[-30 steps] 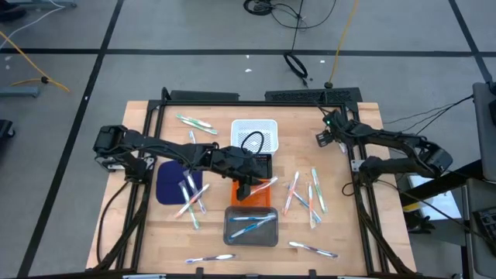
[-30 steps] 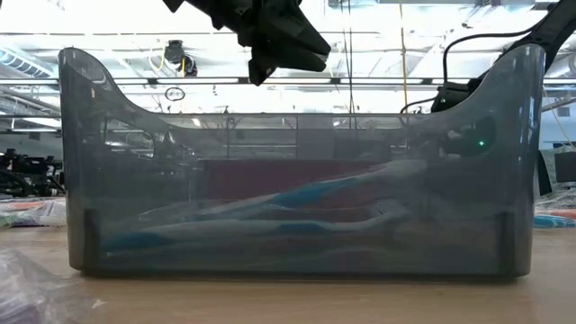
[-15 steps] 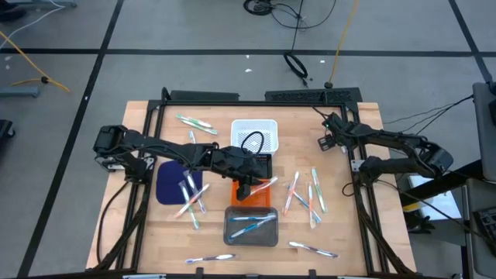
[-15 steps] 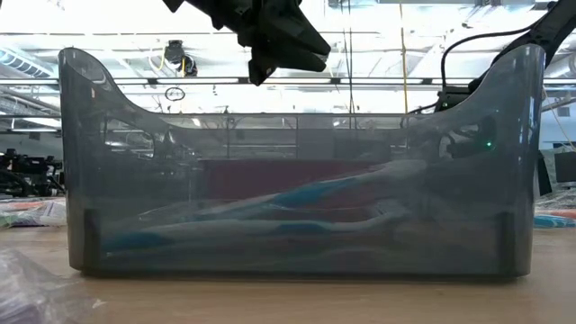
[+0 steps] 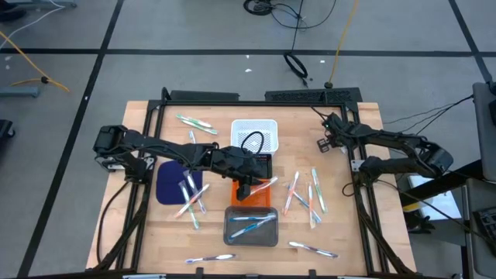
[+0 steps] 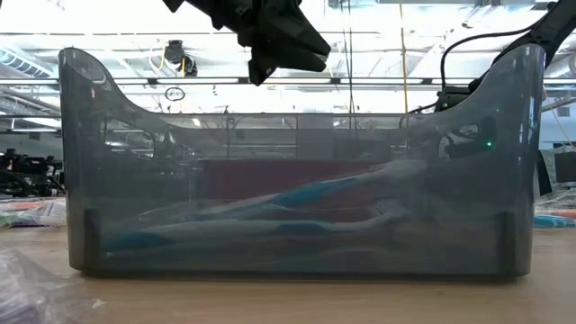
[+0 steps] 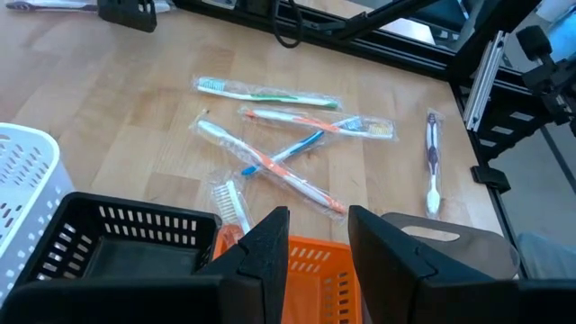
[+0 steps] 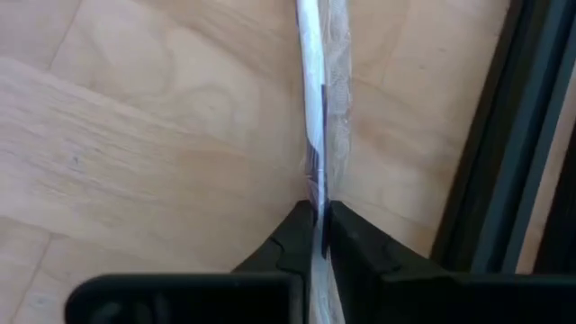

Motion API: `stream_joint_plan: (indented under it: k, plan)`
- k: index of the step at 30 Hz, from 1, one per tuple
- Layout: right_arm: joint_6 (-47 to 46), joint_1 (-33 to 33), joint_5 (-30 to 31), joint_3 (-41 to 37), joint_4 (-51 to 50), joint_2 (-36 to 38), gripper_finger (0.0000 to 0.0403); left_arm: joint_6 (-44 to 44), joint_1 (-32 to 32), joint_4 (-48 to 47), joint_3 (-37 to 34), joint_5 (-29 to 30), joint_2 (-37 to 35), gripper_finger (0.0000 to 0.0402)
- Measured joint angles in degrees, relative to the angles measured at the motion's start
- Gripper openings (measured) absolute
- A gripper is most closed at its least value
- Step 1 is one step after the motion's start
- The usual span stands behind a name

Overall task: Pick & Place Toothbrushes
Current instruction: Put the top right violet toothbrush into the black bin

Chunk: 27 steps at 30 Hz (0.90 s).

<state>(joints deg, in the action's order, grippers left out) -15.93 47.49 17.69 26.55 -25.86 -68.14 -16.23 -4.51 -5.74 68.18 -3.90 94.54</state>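
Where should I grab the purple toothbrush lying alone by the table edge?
Probably mid-handle, from straight above, fingers across its length: the purple toothbrush lies flat, apart from the crossed pile, with bare table on both sides.

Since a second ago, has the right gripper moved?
Yes. In the high view the right gripper has shifted slightly toward the table's near edge, away from the black back rail. It is shut on a wrapped toothbrush.

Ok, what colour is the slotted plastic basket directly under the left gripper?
Orange, best seen in the left wrist view, below the left gripper.
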Motion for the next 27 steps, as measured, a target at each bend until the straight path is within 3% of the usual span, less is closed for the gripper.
stream_joint_plan:
  k: [4, 8, 27]
  plan:
    - [1.6, -1.7, -1.6, -0.2, 2.6, 0.9, 0.001, 0.0, 0.0, 0.0, 0.0, 0.0, 0.0, 0.0118]
    - [1.8, -4.3, -7.2, -0.2, 7.3, 3.4, 0.001, 0.0, 0.0, 0.0, 0.0, 0.0, 0.0, 0.0118]
    - [2.4, -22.1, -24.1, -0.1, 26.9, 21.1, 0.001, -0.5, 0.0, 6.5, 0.0, 3.0, 0.0, 0.0118]
